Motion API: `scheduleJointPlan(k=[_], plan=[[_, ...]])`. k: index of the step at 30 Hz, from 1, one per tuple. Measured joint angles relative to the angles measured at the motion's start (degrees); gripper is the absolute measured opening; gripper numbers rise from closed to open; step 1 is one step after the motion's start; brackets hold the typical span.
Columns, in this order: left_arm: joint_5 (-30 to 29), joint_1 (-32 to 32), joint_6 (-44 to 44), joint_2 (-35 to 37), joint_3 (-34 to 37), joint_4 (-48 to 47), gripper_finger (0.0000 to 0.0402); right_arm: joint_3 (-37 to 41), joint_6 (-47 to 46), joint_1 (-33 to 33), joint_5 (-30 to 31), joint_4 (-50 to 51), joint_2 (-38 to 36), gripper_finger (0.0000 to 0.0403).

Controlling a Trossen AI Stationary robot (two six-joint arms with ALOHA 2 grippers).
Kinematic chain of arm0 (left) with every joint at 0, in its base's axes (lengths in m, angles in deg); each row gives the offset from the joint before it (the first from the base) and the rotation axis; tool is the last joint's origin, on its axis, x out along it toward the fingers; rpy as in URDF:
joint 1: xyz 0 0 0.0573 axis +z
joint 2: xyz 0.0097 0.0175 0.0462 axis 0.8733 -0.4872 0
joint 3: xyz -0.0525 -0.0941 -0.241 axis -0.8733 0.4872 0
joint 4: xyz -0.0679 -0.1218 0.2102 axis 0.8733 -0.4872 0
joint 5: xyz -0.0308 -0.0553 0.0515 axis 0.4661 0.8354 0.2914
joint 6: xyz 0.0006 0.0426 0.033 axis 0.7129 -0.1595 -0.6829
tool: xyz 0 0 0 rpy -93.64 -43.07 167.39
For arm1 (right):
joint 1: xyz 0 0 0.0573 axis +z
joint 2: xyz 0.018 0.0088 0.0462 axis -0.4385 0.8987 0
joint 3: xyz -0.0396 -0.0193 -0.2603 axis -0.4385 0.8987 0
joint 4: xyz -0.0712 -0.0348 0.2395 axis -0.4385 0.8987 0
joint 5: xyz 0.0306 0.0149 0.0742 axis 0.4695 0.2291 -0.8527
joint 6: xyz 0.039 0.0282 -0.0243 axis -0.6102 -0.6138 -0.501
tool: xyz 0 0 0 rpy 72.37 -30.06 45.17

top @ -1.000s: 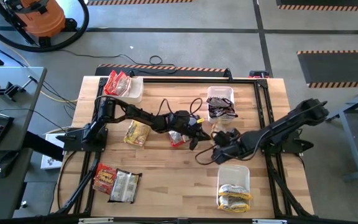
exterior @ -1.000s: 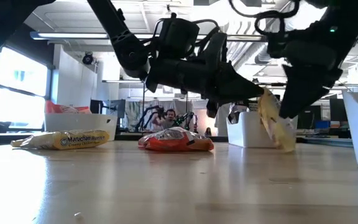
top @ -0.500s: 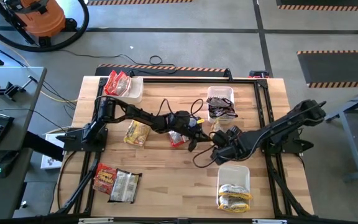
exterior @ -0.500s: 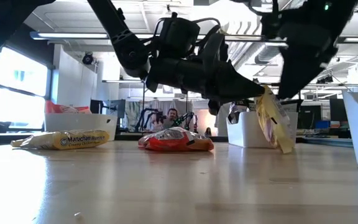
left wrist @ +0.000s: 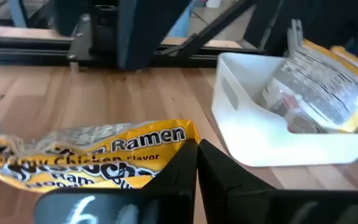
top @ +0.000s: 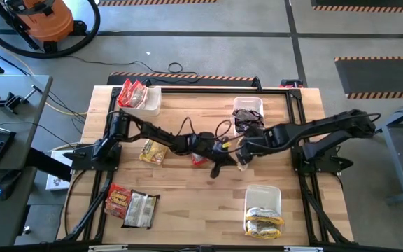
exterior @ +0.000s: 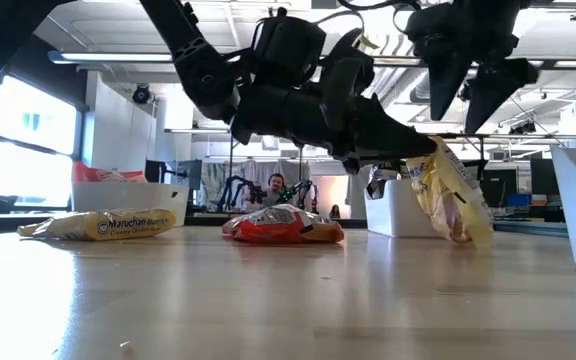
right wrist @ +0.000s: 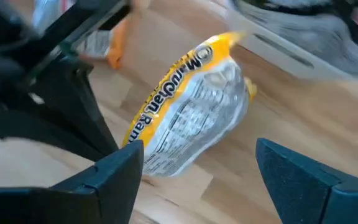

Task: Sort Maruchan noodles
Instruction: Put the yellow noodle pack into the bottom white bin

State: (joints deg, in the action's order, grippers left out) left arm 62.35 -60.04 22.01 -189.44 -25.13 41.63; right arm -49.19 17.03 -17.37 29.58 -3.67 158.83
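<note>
A yellow Maruchan noodle packet (exterior: 453,200) hangs over the middle of the table, with my left gripper (exterior: 420,152) shut on it. That arm reaches in from the table's left. My right gripper (exterior: 460,95) hovers above the packet (right wrist: 191,124), open, with nothing between its fingers. On the wood lie a loose yellow packet (top: 154,149), a red one (top: 200,155) and, near the left front, a red packet (top: 119,201) beside a silver one (top: 140,208). My left gripper pinches the yellow packet's upper end (left wrist: 188,134) between its two shut fingers. The fingers come nearly level from the table's left, slanting a little down. The packet hangs below the fingertips, tilted, clear of the table.
A white bin (top: 263,199) at the near right holds yellow packets. A second bin (top: 248,105) at the far right holds dark ones. A third bin (top: 150,101) at the far left holds red ones. Bare wood lies along the near middle.
My right gripper, open throughout, has risen from beside the yellow packet and gone toward the far edge, now above it. My left gripper has rolled a little and shifted slightly, and the hanging packet has turned with it.
</note>
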Motion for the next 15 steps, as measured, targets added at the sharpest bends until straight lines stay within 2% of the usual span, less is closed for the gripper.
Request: scheduleJointPlan(k=[4, 9, 12, 15], plan=[[1.12, -0.62, -3.34, 0.0, 0.0, -2.25, 0.0, 0.49, 18.49, -0.03, -0.39, -2.19, -0.04, 0.0291], [1.14, -1.65, -9.31, 0.0, 0.02, -6.35, 0.0, 0.49, 48.94, -0.19, -10.39, -8.87, -0.04, 0.0291], [0.09, -2.52, -13.35, 0.0, 0.02, -8.03, 0.0, 0.47, 58.84, -2.4, -14.73, -10.23, -0.04, 0.0291], [-2.63, -3.37, -16.64, 0.0, 0.02, -7.73, 0.0, 0.47, 63.21, -4.79, -15.27, -9.48, -0.04, 0.0291]])
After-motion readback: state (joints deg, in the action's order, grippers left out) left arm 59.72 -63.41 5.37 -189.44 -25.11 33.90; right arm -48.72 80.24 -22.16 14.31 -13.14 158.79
